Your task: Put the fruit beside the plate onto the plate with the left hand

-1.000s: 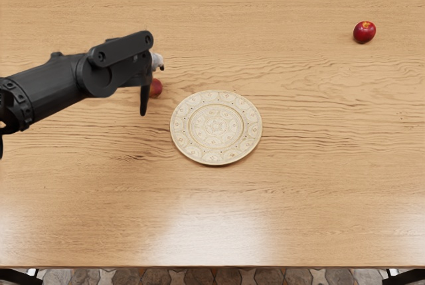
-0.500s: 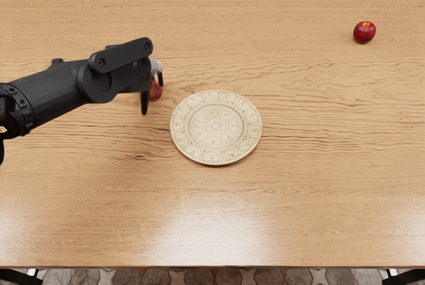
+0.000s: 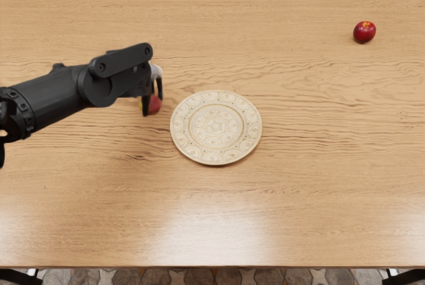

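The small red fruit (image 3: pixel 154 104) sits just left of the plate (image 3: pixel 216 127), not on it, and is half hidden by dark fingers (image 3: pixel 159 88). The left hand (image 3: pixel 147 92) reaches in from the left edge and is curled around the fruit, gripping it from above. The patterned plate lies bare at the middle of the wooden counter (image 3: pixel 265 205). A second red apple (image 3: pixel 364 31) rests well apart, near the far right corner.

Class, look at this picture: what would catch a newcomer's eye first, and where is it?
First, the black left hand reaching in from the left, right at a small red fruit just left of the patterned plate mid-table. Next, a lone red apple sits near the back right corner of the wooden table.
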`<act>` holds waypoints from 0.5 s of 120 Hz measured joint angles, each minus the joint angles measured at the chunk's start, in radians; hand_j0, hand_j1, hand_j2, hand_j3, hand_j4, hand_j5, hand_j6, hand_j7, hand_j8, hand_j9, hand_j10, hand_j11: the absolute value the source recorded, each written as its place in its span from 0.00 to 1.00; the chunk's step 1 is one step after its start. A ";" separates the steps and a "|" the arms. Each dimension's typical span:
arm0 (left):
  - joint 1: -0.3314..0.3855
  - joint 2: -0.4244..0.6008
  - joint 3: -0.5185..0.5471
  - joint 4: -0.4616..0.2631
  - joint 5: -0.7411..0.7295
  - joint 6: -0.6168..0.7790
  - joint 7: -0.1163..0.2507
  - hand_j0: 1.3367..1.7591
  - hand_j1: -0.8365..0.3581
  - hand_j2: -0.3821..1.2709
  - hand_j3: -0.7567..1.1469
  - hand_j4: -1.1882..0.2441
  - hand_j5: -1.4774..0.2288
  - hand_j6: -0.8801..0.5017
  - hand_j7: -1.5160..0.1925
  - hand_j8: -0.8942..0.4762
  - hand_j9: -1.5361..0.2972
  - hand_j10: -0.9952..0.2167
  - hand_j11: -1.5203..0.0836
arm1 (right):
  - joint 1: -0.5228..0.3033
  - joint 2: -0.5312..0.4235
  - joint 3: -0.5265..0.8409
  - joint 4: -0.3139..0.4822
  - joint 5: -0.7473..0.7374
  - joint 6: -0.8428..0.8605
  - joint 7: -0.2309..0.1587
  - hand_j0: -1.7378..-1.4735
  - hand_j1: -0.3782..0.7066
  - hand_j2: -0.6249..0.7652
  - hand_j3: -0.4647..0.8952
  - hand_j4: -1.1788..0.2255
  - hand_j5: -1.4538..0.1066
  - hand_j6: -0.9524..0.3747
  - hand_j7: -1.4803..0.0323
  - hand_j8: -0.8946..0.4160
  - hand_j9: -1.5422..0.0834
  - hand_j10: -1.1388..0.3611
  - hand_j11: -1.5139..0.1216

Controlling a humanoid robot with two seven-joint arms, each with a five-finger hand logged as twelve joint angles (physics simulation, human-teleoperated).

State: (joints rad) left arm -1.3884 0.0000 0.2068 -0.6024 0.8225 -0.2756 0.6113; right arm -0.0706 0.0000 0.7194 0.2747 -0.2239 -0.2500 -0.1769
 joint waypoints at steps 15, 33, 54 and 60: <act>0.000 0.000 0.000 -0.001 -0.005 -0.002 0.000 0.75 0.49 0.40 0.40 0.34 0.42 0.27 0.43 0.21 0.40 0.32 0.44 | 0.000 0.000 0.000 0.000 0.000 0.000 0.000 0.30 0.03 0.45 0.34 0.84 0.93 0.72 0.98 0.68 0.95 0.76 0.93; -0.032 0.000 0.001 -0.002 -0.017 -0.007 0.000 0.75 0.49 0.50 0.40 0.33 0.37 0.26 0.39 0.19 0.37 0.29 0.41 | 0.000 0.000 0.000 0.000 0.000 0.000 0.000 0.30 0.03 0.45 0.34 0.84 0.93 0.72 0.98 0.68 0.95 0.76 0.93; -0.124 0.000 0.000 -0.012 -0.076 -0.021 0.000 0.75 0.48 0.51 0.40 0.35 0.34 0.27 0.37 0.20 0.36 0.28 0.40 | 0.001 0.000 0.000 0.000 0.000 0.000 0.000 0.30 0.03 0.45 0.34 0.84 0.93 0.72 0.98 0.68 0.95 0.76 0.93; -0.146 0.000 0.000 -0.021 -0.101 -0.029 0.000 0.76 0.46 0.53 0.40 0.36 0.34 0.29 0.37 0.21 0.35 0.27 0.39 | 0.001 0.000 0.000 0.000 0.000 0.000 0.000 0.30 0.03 0.45 0.34 0.84 0.93 0.72 0.98 0.68 0.95 0.76 0.93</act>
State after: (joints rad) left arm -1.5348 0.0000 0.2072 -0.6235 0.7210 -0.3048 0.6109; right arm -0.0693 0.0000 0.7194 0.2747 -0.2239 -0.2500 -0.1767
